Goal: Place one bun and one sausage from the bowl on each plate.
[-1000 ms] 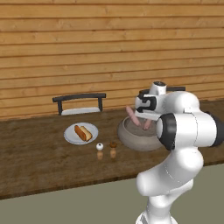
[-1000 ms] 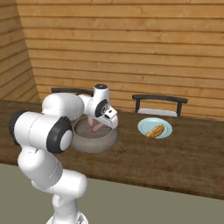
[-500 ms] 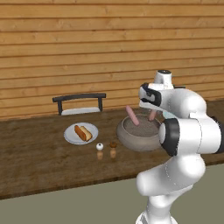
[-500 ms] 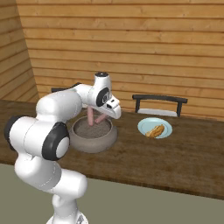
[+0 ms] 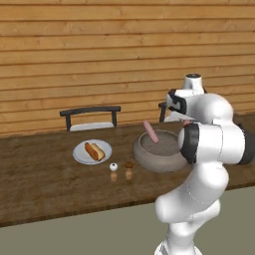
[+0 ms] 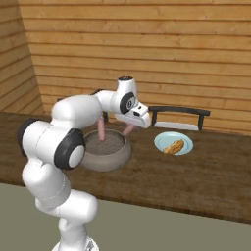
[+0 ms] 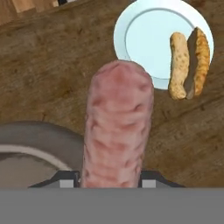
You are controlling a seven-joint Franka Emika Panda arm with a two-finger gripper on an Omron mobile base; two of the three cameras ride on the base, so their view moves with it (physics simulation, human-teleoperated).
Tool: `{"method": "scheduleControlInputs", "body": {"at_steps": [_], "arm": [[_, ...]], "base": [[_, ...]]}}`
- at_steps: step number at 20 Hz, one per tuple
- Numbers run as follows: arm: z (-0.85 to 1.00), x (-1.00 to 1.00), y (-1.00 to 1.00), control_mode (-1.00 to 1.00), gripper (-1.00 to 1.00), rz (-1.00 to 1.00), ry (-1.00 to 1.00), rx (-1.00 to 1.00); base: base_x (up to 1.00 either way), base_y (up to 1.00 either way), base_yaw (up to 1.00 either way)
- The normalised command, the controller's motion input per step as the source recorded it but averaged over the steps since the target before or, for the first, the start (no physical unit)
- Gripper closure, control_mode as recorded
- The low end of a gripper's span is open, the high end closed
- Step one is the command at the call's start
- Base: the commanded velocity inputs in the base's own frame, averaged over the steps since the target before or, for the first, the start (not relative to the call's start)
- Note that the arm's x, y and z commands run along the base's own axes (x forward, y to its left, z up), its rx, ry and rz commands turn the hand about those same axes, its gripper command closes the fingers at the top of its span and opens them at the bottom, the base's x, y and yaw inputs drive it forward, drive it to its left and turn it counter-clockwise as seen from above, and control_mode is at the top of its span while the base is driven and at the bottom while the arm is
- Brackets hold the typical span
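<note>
My gripper (image 7: 107, 180) is shut on a pink sausage (image 7: 118, 127) that points out ahead of the hand. In the right base view the gripper (image 6: 133, 126) hangs just right of the speckled grey bowl (image 6: 88, 159), between it and the pale blue-green plate (image 6: 164, 142). That plate (image 7: 144, 39) carries a split bun (image 7: 188, 65). Another sausage (image 5: 150, 131) leans up out of the bowl (image 5: 149, 159). The pale grey-white plate (image 5: 79, 154), left of the bowl, holds a split bun.
A white shaker (image 5: 113, 168) and a brown shaker (image 5: 129, 167) stand on the wooden counter in front of the bowl. Dark chair backs (image 5: 89, 112) (image 6: 179, 112) rise behind the counter, before the plank wall.
The gripper has carried the sausage up from over the bowl and rightwards, past its rim towards the blue-green plate. The other sausage stays leaning in the bowl.
</note>
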Motion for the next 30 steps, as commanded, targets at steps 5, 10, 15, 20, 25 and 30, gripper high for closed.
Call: {"method": "scheduleControlInputs", "body": {"at_steps": [5,10,15,20,25,30], "arm": [[-0.17,0.33,-0.80,-1.00,1.00,0.02,0.15,0.00],[-0.37,0.44,-0.68,-1.00,1.00,0.00,0.19,0.00],[-0.33,0.12,-0.33,-1.00,1.00,0.00,0.13,-0.01],[-0.26,0.38,-0.18,-1.00,1.00,0.00,0.07,0.00],[-0.38,0.42,-0.16,-1.00,1.00,0.00,0.07,0.00],[-0.30,-0.11,-0.46,-1.00,1.00,0.00,0.01,0.03]], "base": [[0.00,0.00,0.00],[0.00,0.00,0.00],[0.00,0.00,0.00],[0.00,0.00,0.00],[0.00,0.00,0.00],[0.00,0.00,0.00]]}}
